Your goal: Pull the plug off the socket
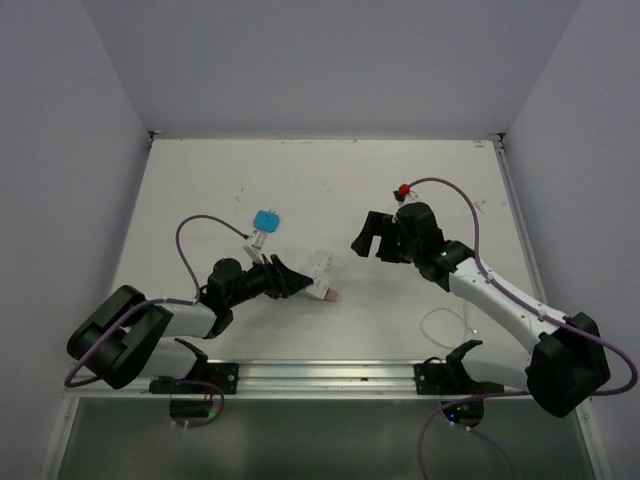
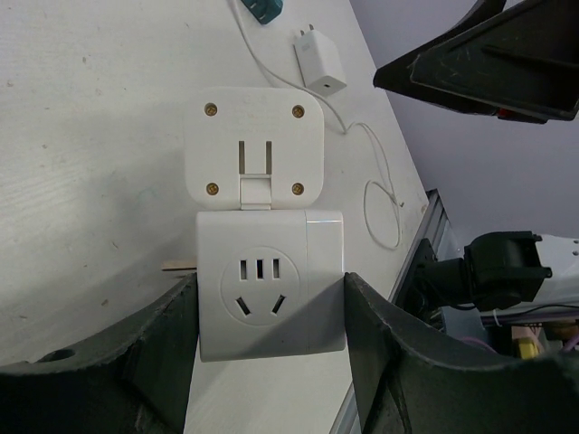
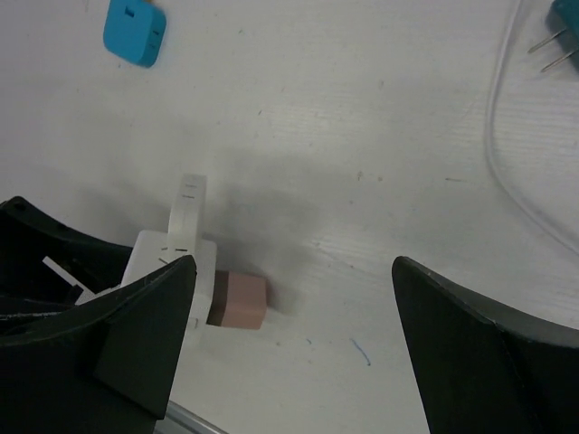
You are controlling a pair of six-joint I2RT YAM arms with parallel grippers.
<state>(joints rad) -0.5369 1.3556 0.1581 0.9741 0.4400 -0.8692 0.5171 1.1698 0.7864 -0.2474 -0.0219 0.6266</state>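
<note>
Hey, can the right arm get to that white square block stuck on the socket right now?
Probably yes. The right gripper is open over bare table near the white square block, with nothing between. The left gripper clamps only the socket, leaving the block exposed.

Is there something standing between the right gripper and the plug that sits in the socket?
Nothing visible does. The right gripper hangs open over the bare table beside the plug. The left gripper shuts only on the socket, and the plug is uncovered.
</note>
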